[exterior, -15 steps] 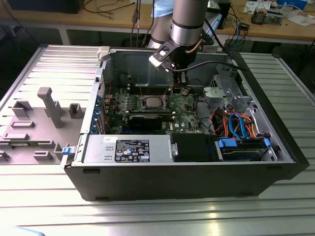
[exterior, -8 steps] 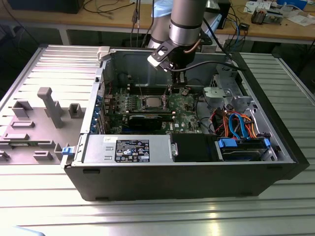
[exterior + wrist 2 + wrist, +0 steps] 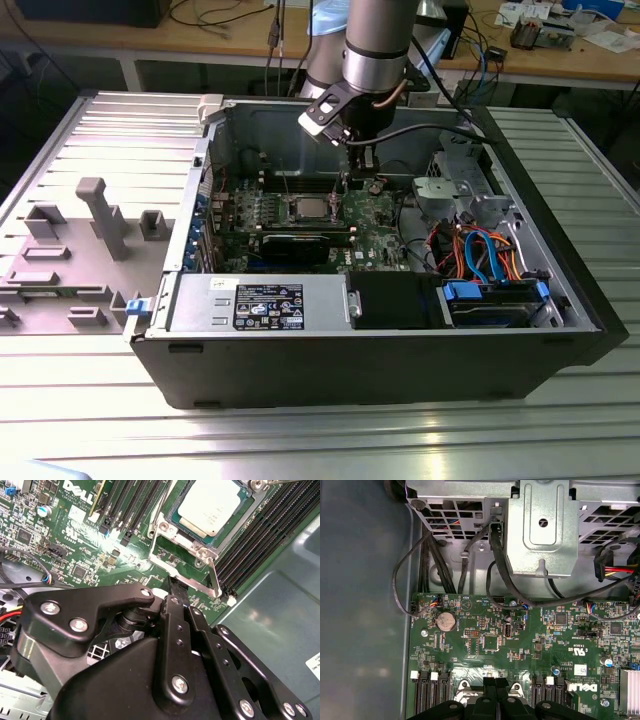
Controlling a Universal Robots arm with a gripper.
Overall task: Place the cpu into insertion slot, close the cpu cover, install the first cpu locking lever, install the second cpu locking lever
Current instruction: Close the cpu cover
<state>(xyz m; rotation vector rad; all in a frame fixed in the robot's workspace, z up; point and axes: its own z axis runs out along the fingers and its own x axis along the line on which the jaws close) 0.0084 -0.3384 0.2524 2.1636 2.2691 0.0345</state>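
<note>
The gripper (image 3: 176,586), pressed together and empty, sits at the cpu cover's (image 3: 185,542) edge. A sideways slip could bend the locking lever (image 3: 215,580) or shift the cpu (image 3: 212,507).

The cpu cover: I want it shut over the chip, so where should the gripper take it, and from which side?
Probably the cpu cover's free rail, farthest from the cpu, coming from the gripper's side, away from the chip. The frame lies open beside it, board showing through its cut-out.

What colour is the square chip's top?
The chip is dull silver-grey, clearest in the second wrist view.
</note>
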